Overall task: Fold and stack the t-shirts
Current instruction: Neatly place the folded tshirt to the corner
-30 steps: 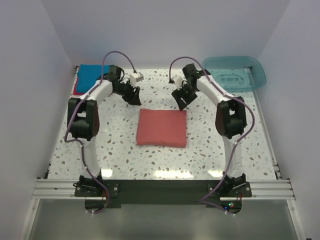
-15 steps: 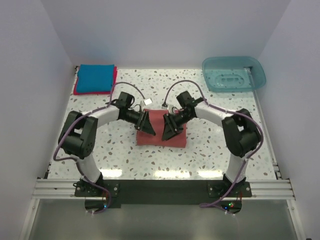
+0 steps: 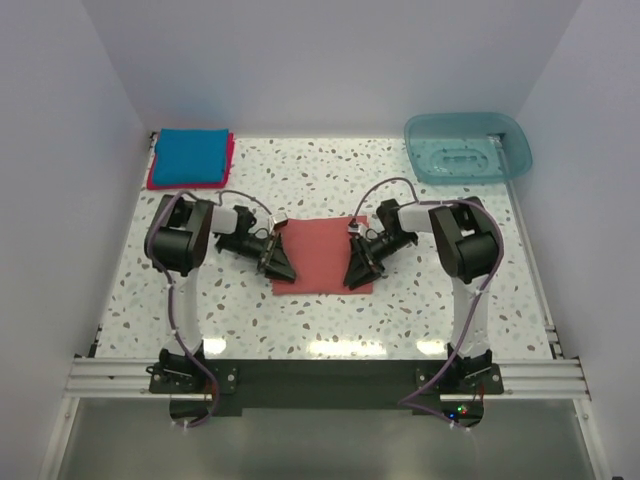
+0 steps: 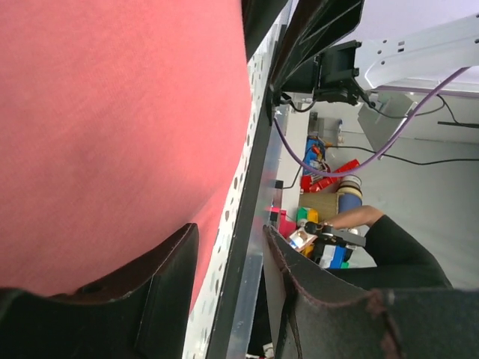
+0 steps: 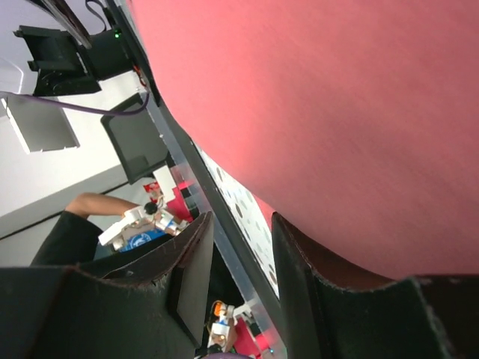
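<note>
Top external: both grippers are low at the near corners of the folded salmon-red t-shirt (image 3: pixel 320 255), one on each side.
Left gripper (image 3: pixel 278 268) is at the shirt's near-left corner and right gripper (image 3: pixel 358 275) at its near-right, with the shirt flat on the table (image 3: pixel 420 310) between them. Wrist views: each pair of jaws stands parted, the table edge shows through the gap, and cloth lies against one finger. Can't tell if any cloth is caught. Blue t-shirt (image 3: pixel 190 155) lies folded on the crimson-pink t-shirt (image 3: pixel 158 184), well beyond the left gripper. Teal tub (image 3: pixel 468 147) is well beyond the right gripper.
</note>
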